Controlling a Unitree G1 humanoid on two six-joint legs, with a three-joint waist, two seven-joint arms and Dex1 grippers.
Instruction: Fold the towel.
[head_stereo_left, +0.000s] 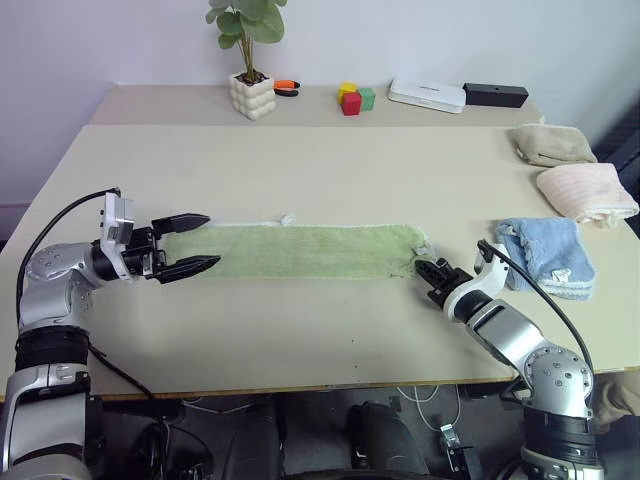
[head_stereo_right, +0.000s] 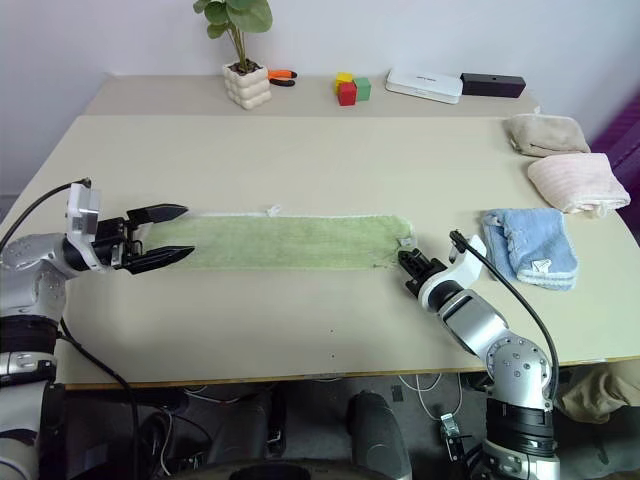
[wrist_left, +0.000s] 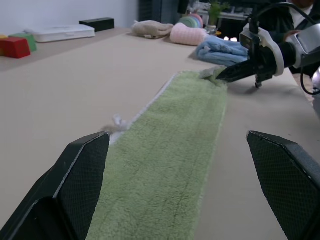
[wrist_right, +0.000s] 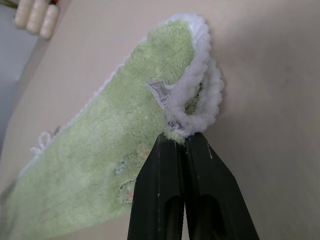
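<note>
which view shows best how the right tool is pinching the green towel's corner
The right wrist view: the right tool is shut on the towel, at its bunched white-edged corner, close up. The eye views show the towel as a long flat strip with that corner small. The left wrist view looks along it toward the pinch.

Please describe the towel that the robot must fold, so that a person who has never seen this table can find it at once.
On the beige table, look at the near middle, between the left gripper and the right gripper. The towel lies there as one long flat strip. It alone is light green and spread out; the blue towel, pink towel and beige towel lie bunched at the right.
</note>
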